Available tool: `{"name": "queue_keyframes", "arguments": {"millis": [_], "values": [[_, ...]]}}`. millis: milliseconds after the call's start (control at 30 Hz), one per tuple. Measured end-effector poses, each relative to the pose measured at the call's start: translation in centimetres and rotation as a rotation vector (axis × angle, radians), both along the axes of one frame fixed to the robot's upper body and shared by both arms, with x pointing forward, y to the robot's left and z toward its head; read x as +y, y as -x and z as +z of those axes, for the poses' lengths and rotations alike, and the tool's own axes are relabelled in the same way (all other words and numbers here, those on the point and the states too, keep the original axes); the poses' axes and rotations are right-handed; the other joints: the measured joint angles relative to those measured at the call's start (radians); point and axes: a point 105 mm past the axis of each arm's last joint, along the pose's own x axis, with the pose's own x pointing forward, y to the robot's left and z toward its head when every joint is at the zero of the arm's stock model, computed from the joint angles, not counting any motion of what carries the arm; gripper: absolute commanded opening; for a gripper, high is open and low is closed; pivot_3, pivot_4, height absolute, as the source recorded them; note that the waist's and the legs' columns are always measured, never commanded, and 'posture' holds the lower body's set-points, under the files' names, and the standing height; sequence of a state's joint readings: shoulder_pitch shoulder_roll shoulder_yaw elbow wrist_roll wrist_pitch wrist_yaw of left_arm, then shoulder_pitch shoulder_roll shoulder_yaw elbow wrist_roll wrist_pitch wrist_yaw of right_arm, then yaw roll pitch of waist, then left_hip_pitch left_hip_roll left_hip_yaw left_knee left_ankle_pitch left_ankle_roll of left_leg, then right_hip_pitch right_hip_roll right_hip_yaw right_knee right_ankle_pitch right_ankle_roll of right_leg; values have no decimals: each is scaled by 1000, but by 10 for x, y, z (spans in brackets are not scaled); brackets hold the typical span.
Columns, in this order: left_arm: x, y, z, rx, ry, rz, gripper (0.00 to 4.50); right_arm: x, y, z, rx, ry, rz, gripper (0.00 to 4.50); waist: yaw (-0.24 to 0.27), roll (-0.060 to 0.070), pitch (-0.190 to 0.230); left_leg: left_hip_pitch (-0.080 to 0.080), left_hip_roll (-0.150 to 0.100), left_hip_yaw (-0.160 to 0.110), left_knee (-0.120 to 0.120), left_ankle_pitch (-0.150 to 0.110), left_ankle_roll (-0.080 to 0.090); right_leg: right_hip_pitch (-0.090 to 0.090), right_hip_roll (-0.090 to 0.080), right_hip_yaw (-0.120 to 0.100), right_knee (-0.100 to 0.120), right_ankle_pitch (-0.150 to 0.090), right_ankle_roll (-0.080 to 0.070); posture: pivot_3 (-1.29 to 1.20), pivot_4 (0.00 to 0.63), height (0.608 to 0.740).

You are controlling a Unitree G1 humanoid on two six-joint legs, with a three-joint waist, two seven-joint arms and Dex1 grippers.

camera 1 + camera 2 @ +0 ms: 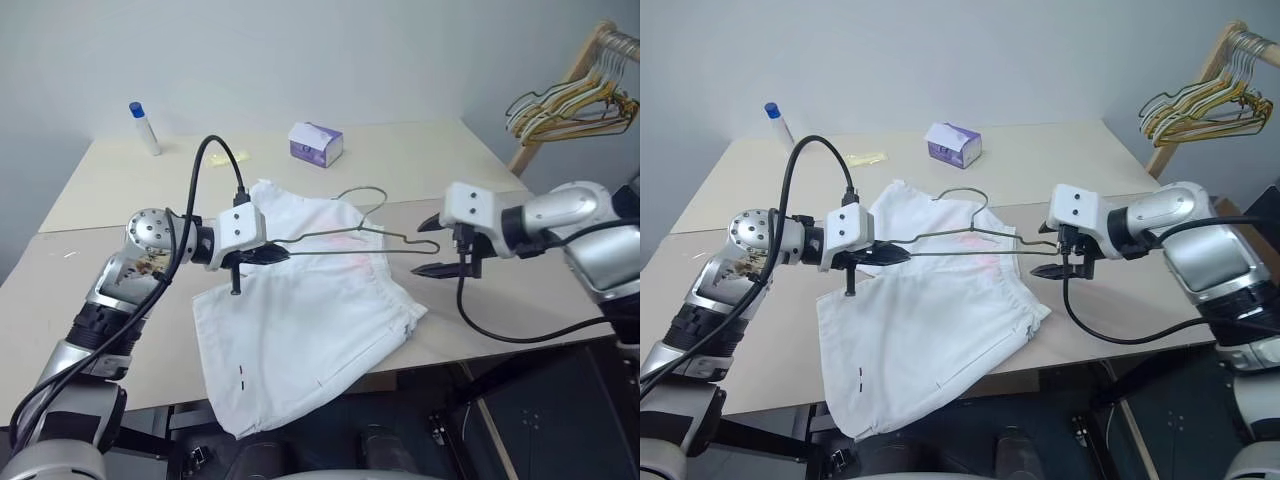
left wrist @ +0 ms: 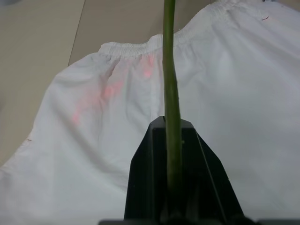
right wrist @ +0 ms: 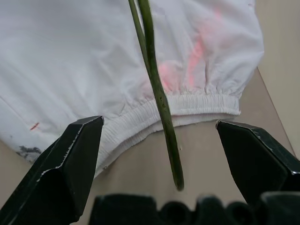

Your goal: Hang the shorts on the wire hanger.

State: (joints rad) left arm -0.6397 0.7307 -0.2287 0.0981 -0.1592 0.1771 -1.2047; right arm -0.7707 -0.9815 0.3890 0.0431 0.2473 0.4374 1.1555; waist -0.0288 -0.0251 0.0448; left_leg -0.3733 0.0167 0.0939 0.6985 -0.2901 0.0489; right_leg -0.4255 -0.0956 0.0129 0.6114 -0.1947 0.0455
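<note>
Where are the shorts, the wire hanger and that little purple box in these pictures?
shorts (image 1: 300, 340): left eye view, on the broad white cloth.
wire hanger (image 1: 340, 235): left eye view, on its long straight wire.
purple box (image 1: 316, 144): left eye view, on its front face.

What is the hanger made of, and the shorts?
The wire hanger looks like thin bent metal wire with a dull greenish-grey coat. The shorts look like soft white woven cloth: they wrinkle, and the waistband is gathered, likely elastic.

A purple box (image 1: 316, 143) sits at upper centre on the beige table (image 1: 420, 160). A white tube with a blue cap (image 1: 144, 127) stands at upper left. Yellowish and dark hangers (image 1: 570, 105) hang from a wooden rack (image 1: 566, 82) at upper right.
</note>
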Motion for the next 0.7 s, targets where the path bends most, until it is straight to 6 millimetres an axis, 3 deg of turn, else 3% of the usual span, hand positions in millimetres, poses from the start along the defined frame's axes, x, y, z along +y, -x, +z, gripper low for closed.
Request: {"name": "queue_keyframes", "arguments": {"millis": [67, 167, 533, 667, 700], "values": [[0, 1, 0, 0, 1, -6, 0, 6, -5, -2, 3, -8, -5, 4476, 2, 0, 0, 0, 0, 0, 0, 0, 0, 0, 0, 0, 0, 0, 0, -3, 0, 740], [-2, 2, 1, 0, 4, -18, 0, 13, -7, -6, 4, -13, 4, 3943, 6, 0, 0, 0, 0, 0, 1, 0, 0, 0, 1, 0, 1, 0, 0, 0, 0, 740], [-2, 5, 1, -4, 5, -44, 0, 16, -4, -10, 23, 18, 32, 97, 11, 0, 0, 0, 0, 0, 1, 0, 0, 0, 1, -1, 1, 0, 0, -6, 0, 740], [1, 4, 3, -11, 6, -38, 0, 19, 2, -13, 37, 21, 65, 38, 11, 0, 0, 0, 0, 0, 1, 0, 0, 0, 1, -1, 1, 0, 0, -9, 0, 740], [1, 4, 3, -11, 5, -40, 260, 18, 3, -13, 38, 21, 67, 13, 11, 0, 0, 0, 0, 0, 1, 0, 0, 1, 1, -1, 1, 0, 0, -10, 0, 740]]}}
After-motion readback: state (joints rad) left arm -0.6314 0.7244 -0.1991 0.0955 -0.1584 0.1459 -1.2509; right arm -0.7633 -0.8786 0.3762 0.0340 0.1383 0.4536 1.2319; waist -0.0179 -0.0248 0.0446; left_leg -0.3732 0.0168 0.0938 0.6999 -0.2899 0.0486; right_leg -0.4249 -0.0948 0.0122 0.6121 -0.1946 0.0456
